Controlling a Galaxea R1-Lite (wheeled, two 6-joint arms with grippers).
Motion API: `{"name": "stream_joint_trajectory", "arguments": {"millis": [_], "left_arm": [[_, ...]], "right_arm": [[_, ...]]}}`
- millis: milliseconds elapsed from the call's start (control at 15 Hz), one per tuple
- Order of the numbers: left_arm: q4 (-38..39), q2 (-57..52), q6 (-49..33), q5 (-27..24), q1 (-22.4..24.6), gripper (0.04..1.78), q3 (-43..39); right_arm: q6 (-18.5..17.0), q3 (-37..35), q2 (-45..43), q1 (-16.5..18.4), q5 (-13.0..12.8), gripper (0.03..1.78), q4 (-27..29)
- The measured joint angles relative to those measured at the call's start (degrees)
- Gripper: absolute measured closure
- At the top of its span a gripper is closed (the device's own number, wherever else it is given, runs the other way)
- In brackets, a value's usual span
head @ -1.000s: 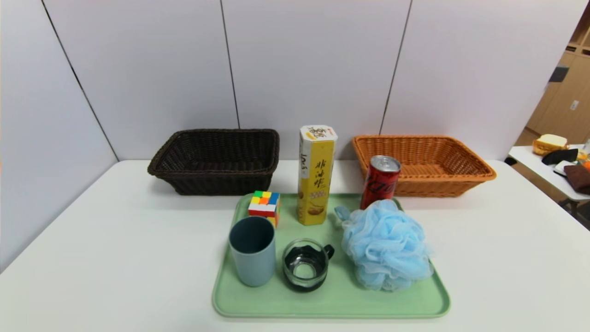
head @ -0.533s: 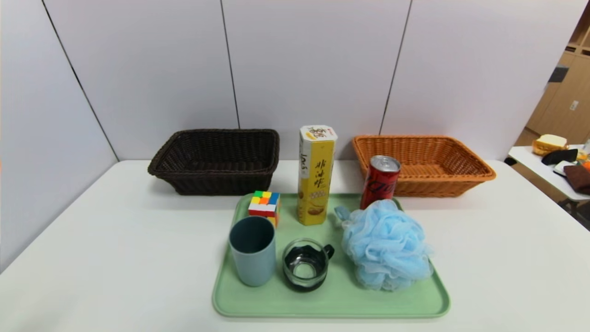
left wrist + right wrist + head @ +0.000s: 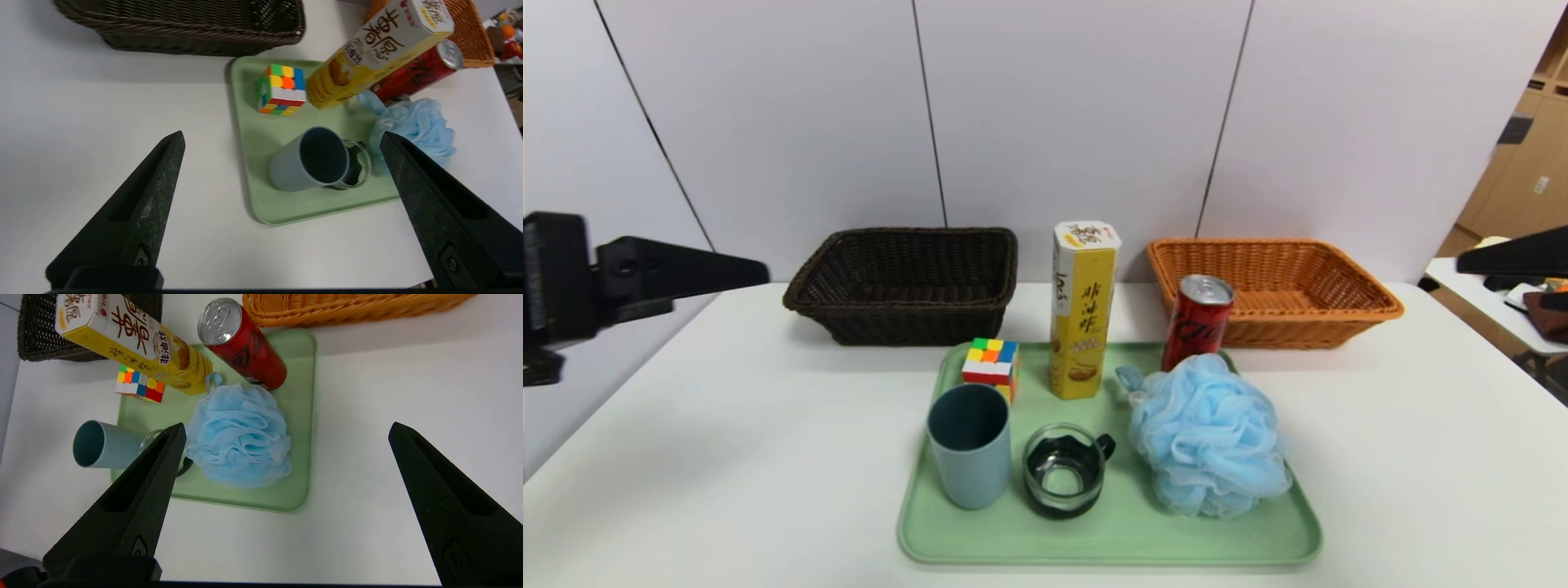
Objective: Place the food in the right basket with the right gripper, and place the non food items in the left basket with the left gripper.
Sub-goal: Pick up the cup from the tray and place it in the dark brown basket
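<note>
Two baskets are counted at the far side of the table: the left basket (image 3: 907, 282) and the right basket (image 3: 1278, 286), both empty. On one green tray (image 3: 1111, 531) six things stand: the snack carton (image 3: 1082, 310) and the red can (image 3: 1196, 322), upright, at the far edge; the bath sponge (image 3: 1209, 437), cup (image 3: 970, 445), glass mug (image 3: 1063, 472) and puzzle cube (image 3: 991, 364). The left gripper (image 3: 282, 141) and right gripper (image 3: 286, 430) are held spread wide, empty, at the table's sides. The can is judged nearer to the right one.

Left pincer (image 3: 282, 139) and right pincer (image 3: 286, 430) hover, jaws spread wide.
</note>
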State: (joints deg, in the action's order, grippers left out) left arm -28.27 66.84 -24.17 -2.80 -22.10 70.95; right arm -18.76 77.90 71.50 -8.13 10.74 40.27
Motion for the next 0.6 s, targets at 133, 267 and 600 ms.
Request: {"name": "stream_joint_trajectory", "arguments": {"millis": [133, 267, 600], "left_arm": [[-0.9, 5.0, -2.7, 0.6, -5.6, 0.13, 3.5], [-4.2, 8.6, -3.0, 2.6, -9.7, 0.13, 6.6], [-13.3, 16.5, -2.8, 7.9, -16.0, 0.13, 12.4]], "right_arm": [[-6.0, 2.3, 5.6, -4.5, -2.8, 0.10, 1.0], [-8.0, 2.1, 8.7, -7.0, -3.7, 0.10, 1.0], [-7.9, -2.2, 10.4, -8.6, -4.2, 0.10, 0.7]]}}
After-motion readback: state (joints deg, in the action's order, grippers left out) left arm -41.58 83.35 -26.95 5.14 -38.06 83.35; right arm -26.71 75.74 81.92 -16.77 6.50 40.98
